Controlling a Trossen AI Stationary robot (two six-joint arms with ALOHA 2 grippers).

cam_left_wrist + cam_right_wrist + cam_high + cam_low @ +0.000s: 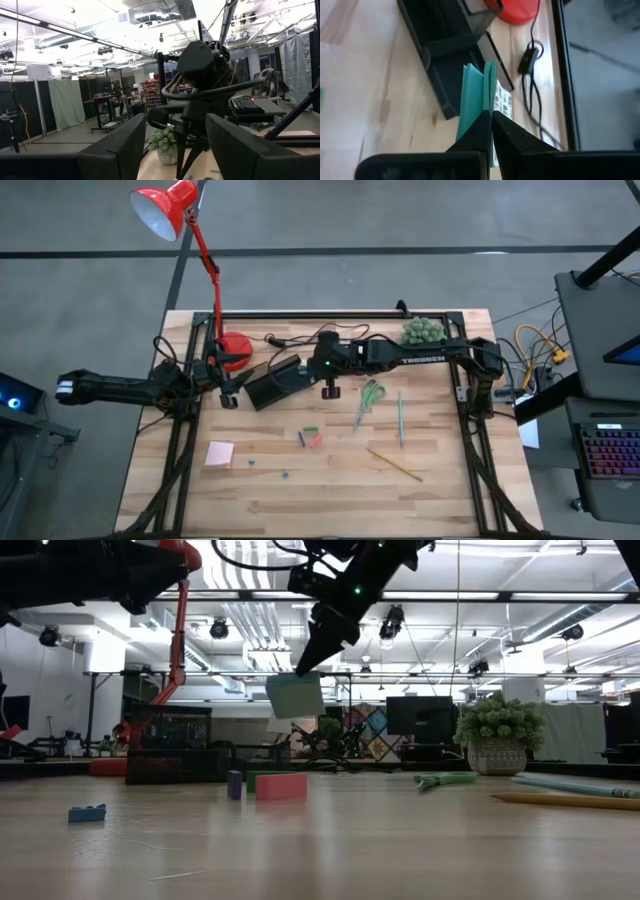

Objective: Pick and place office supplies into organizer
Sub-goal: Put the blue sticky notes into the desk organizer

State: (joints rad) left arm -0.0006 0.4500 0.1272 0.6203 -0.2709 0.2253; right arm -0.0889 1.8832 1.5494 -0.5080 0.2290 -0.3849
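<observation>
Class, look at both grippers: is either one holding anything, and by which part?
The right gripper pinches a teal pad by its edge, holding it in the air near the organizer. The left gripper is open and empty.

Bare wood lies open along the table's near edge [330,510]. Farther in, the pink sticky-note pad [220,453], scissors [368,400] and pencil [394,464] lie scattered. The red lamp base [236,350] crowds the organizer's [272,383] far-left side.
</observation>
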